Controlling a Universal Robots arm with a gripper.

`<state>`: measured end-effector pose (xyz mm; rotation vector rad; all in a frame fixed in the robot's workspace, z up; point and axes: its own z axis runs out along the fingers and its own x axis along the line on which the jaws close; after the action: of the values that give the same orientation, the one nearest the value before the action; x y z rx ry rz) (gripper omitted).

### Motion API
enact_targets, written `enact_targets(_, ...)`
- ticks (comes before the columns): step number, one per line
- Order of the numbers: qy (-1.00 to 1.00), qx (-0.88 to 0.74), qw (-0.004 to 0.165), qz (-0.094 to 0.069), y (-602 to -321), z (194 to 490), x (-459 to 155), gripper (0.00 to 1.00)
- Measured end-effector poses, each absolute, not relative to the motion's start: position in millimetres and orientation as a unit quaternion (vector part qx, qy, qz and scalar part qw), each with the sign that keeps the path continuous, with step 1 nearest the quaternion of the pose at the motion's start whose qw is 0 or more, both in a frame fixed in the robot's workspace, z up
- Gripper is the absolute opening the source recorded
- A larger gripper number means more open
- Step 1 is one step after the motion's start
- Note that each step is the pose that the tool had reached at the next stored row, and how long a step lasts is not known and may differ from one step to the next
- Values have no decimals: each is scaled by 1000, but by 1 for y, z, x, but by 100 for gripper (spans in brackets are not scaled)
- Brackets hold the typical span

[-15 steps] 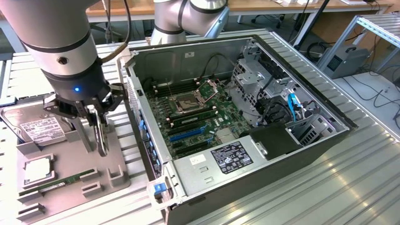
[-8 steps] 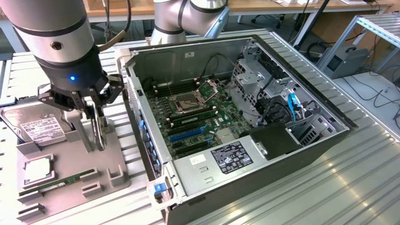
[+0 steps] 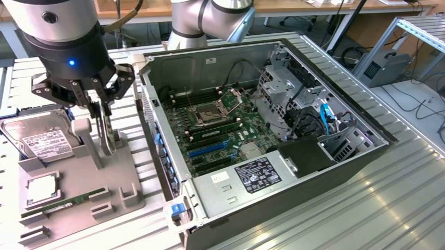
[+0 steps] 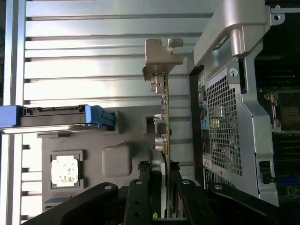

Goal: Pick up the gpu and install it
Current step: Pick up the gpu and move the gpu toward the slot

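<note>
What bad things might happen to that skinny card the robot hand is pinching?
1. The gripper pinches the card by its flat faces, so it may tilt or slip out.
2. The card's metal bracket sticks out near the computer case, so it might bump that wall if it is carried over.
3. The hard drive sits close by on the gray tray, so the gripper could knock it.

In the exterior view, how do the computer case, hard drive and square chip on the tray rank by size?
Largest: computer case. Then hard drive. Smallest: square chip. Drive and chip lie close together, so nearness hardly matters.
</note>
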<state>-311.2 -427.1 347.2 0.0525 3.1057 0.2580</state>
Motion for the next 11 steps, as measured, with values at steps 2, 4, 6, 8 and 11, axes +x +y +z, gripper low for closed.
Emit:
enact_targets(2,996,17,12,83,-426,350,-311,27)
enact_targets(4,996,17,13,83,-425,351,-311,27)
enact_targets(6,996,17,12,84,-424,352,-311,27)
enact_targets(8,996,17,12,84,-422,352,-311,27)
enact_targets(11,996,17,12,84,-421,352,-311,27)
